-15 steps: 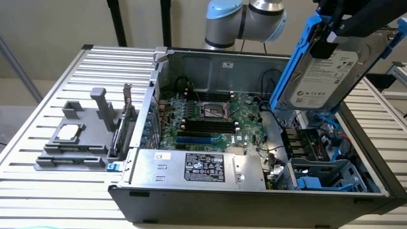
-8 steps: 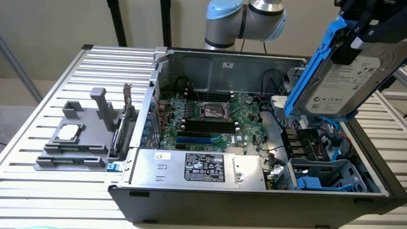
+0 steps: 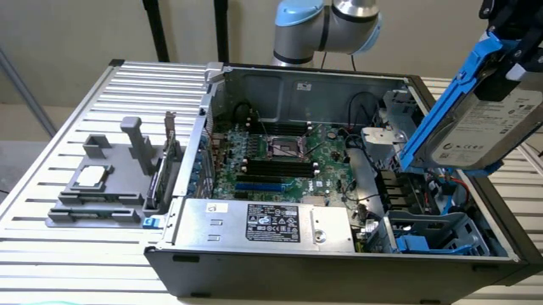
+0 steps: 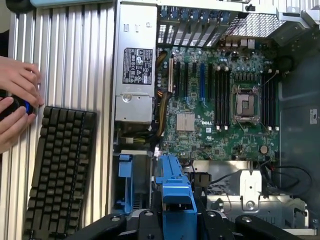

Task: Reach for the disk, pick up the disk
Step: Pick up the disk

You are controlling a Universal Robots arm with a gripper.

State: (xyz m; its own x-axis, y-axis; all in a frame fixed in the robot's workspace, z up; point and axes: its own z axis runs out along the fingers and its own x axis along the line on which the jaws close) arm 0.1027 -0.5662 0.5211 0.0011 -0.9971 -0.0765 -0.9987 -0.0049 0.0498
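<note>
In the exterior view, the disk [image 3: 485,130] is being held in the air at the upper right of the frame, above the open computer case [image 3: 339,267] and clear of it. It is hanging tilted, its white printed label turned toward the camera, and its blue carrier bracket [image 3: 454,95] is running along its edge on the side toward the exterior view's left. The gripper [image 3: 513,47] is being seen at the top right corner, closed on the upper end of the disk. The motherboard [image 3: 284,159] is lying exposed in the middle of the case, and the silver power supply [image 3: 263,222] with its black-and-white label is sitting at the case's front. A blue drive cage [image 3: 433,235] is showing at the lower right. A grey fixture [image 3: 102,184] bearing a small square chip [image 3: 91,176] is resting on the slatted table [image 3: 76,254] at the left.

In the wrist view, the blue carrier bracket [image 4: 175,195] is being gripped at the bottom centre, with the black fingers [image 4: 215,222] pressed against both of its sides. The motherboard [image 4: 220,105] is filling the centre right. A black keyboard [image 4: 57,170] is lying on the slatted table [image 4: 65,60] at the lower left, and a person's hands [image 4: 17,100] are being kept at the left edge, around a small dark object.
</note>
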